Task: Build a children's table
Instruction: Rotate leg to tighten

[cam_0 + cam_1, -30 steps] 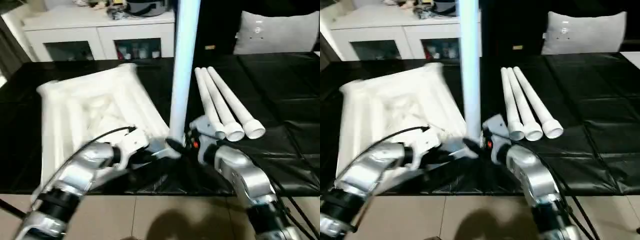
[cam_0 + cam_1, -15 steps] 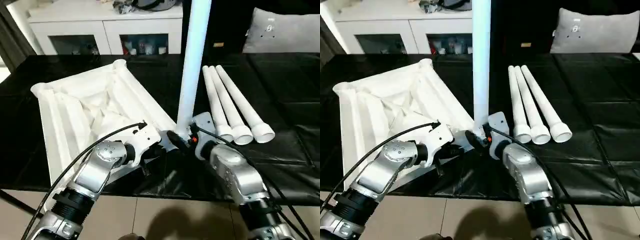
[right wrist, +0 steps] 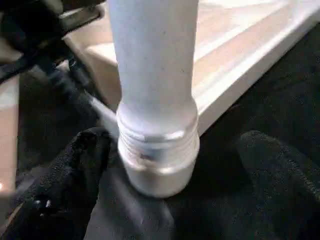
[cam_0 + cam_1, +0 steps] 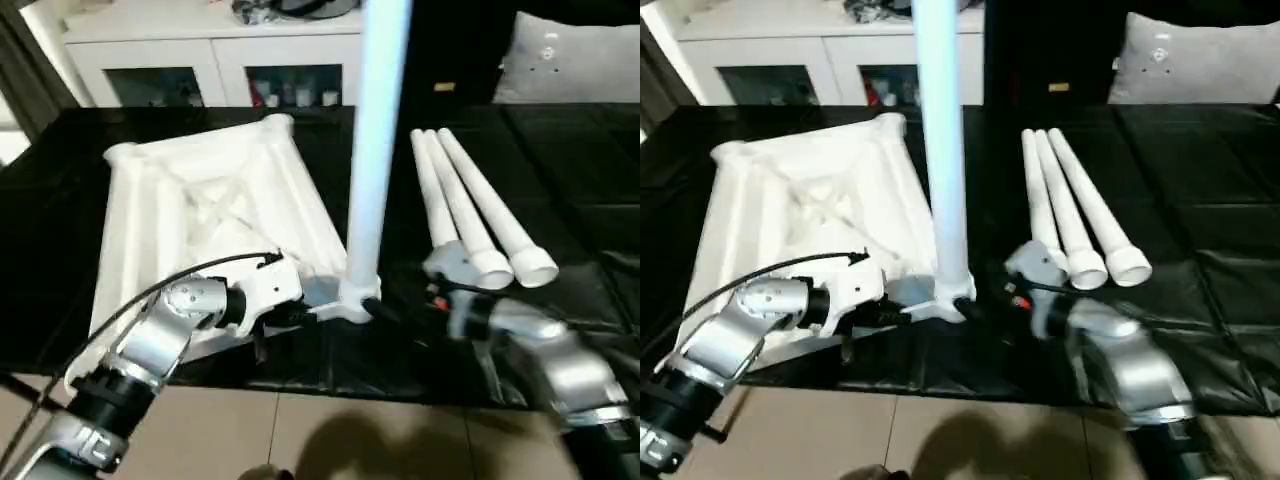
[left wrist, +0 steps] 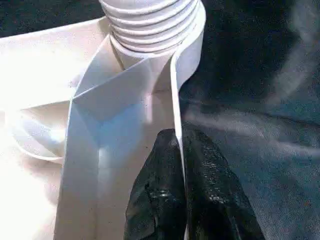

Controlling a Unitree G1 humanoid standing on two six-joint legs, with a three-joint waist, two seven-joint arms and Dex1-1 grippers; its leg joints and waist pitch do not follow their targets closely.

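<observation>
We see the upright leg (image 4: pixel 372 150) standing in the tabletop (image 4: pixel 190 210) corner socket; our left pincer (image 5: pixel 181 165) pinches the tabletop rim there, while our right pincer (image 3: pixel 165 200) straddles the leg's base wide apart.

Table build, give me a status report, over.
Left pincer shut on the table top rim. Right pincer open around the upright leg, which stands in the near corner socket. Three spare legs alongside, nothing blocking.

Bright indoor light, glare on white plastic; head views blurred, perhaps by motion.
</observation>
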